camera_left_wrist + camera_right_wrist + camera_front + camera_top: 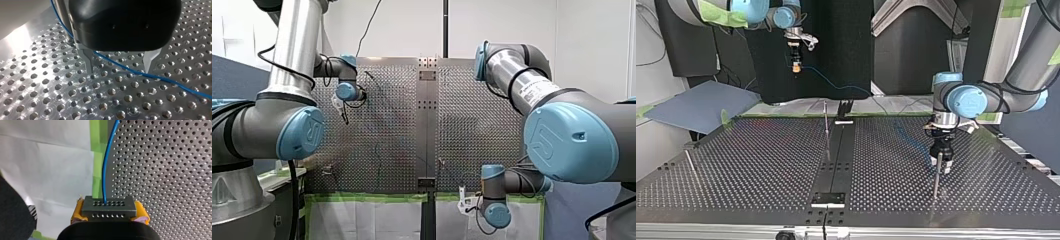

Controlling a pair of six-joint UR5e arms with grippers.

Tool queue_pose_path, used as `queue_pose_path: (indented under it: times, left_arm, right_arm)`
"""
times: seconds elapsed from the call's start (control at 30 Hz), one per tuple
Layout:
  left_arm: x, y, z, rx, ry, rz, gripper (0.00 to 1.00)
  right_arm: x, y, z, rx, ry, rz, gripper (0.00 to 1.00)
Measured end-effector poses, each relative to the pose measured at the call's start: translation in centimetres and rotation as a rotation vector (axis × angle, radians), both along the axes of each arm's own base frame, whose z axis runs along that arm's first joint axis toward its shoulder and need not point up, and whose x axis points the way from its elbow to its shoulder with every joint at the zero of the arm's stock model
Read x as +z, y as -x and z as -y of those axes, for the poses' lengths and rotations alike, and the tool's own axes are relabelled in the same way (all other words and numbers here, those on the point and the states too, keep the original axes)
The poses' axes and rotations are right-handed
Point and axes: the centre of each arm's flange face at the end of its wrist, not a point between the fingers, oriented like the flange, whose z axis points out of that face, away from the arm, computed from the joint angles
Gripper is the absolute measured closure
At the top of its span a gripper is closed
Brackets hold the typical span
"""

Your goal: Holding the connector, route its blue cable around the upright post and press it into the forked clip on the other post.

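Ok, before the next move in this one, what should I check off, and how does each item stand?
1. My right gripper is clamped on the connector: ok.
2. The blue cable leaves the connector without a kink: ok.
3. My left gripper is open, with the cable crossing the gap between its fingers: ok.
4. The cable is wrapped around the post beside my left gripper: cannot tell.
5. The cable is pressed into the forked clip: cannot tell; I cannot make out the clip.
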Motion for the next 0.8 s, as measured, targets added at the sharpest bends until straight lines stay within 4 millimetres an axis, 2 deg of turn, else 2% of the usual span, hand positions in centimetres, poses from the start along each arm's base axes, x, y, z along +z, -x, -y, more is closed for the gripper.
queue_pose_path:
  times: [0.23,0.47,0.6,0.8]
  left_arm:
    - [0.0,0.0,0.0,0.004,0.000,-0.001,0.00]
    - [0.0,0.0,-0.1,0.012,-0.001,-0.003,0.00]
    - [0.0,0.0,-0.1,0.013,-0.002,-0.004,0.00]
    - [-0.1,0.1,-0.2,0.017,-0.001,-0.011,0.00]
  right_arm:
    - [1.4,-0.5,0.8,0.010,0.062,0.027,1.00]
    - [3.9,-0.6,1.5,0.026,0.111,0.060,1.00]
    - [5.1,-0.1,2.7,0.030,0.124,0.086,1.00]
    - [5.2,1.2,4.0,0.031,0.115,0.085,1.00]
